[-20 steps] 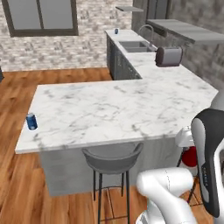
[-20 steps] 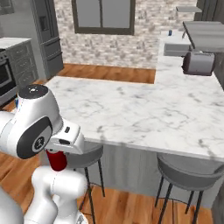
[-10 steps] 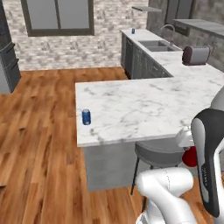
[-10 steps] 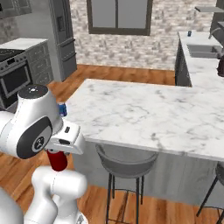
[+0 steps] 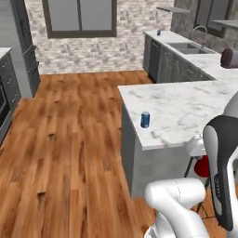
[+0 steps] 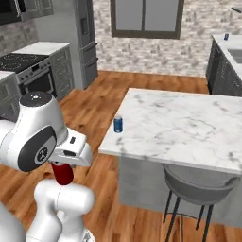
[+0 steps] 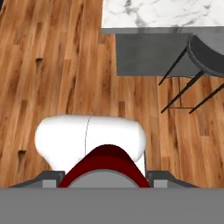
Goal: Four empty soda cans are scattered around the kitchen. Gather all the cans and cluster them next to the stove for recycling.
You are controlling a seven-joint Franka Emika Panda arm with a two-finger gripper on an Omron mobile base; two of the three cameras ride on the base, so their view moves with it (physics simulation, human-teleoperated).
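One red can (image 6: 62, 172) is pinched in the claw (image 7: 105, 168), carried low beside the robot's body, while a blue can (image 5: 145, 119) stands at the island worktop's (image 6: 189, 127) near-left corner. The stove (image 6: 19, 61) is seen far left in the right base view; the grip is best kept level and steady until it is reached.

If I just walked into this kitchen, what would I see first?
Probably the big white marble island in the middle of the wooden floor, with a little blue soda can standing alone near its corner. Then the white robot arm up close, its tool shut on a red soda can held low beside its body. Far back, another small can sits on the counter by the sink.
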